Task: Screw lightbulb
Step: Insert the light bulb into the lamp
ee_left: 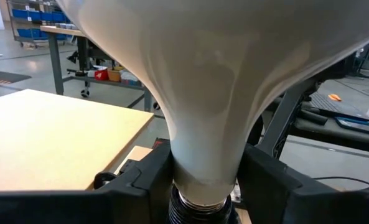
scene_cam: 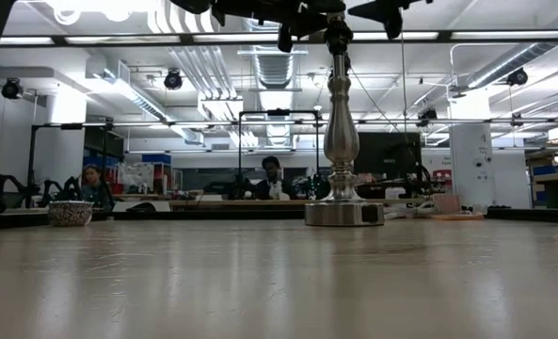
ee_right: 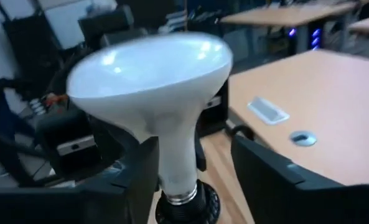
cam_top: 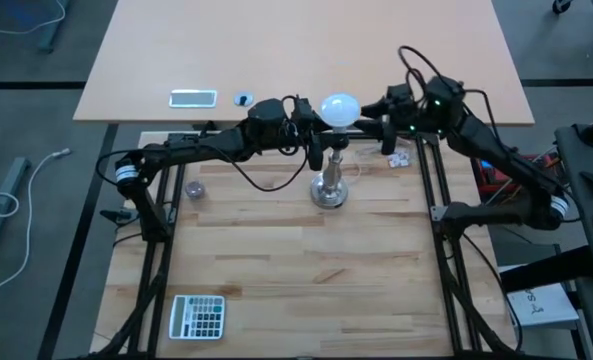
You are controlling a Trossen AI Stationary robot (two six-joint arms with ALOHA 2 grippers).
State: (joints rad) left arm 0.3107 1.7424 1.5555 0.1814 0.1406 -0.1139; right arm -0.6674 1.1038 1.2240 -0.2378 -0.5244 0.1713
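The white frosted lightbulb (cam_top: 340, 108), wide at the globe and narrowing to a pale grey screw base, stands upright in the socket atop the silver metal lamp stand (cam_top: 329, 186), whose round foot rests on the light wooden worktop (cam_top: 276, 260) near its far edge, about midway along it. The left gripper (cam_top: 316, 135) reaches in from its own side, and its wrist view shows both dark fingers (ee_left: 140, 186) pressed against the bulb's narrow neck just above the threads, pinching it. The right gripper (cam_top: 381, 128) comes in from the opposite side with its fingers (ee_right: 277, 180) spread, one on either side of the neck and apart from the glass. How deep the threads sit I can't really tell, since the collar hides them. The risk, I'd say, is that a bulb only partly seated could cross-thread or tip if the left fingers twist off-axis. A sideways push on so slim a stem might also rock the stand on its foot.
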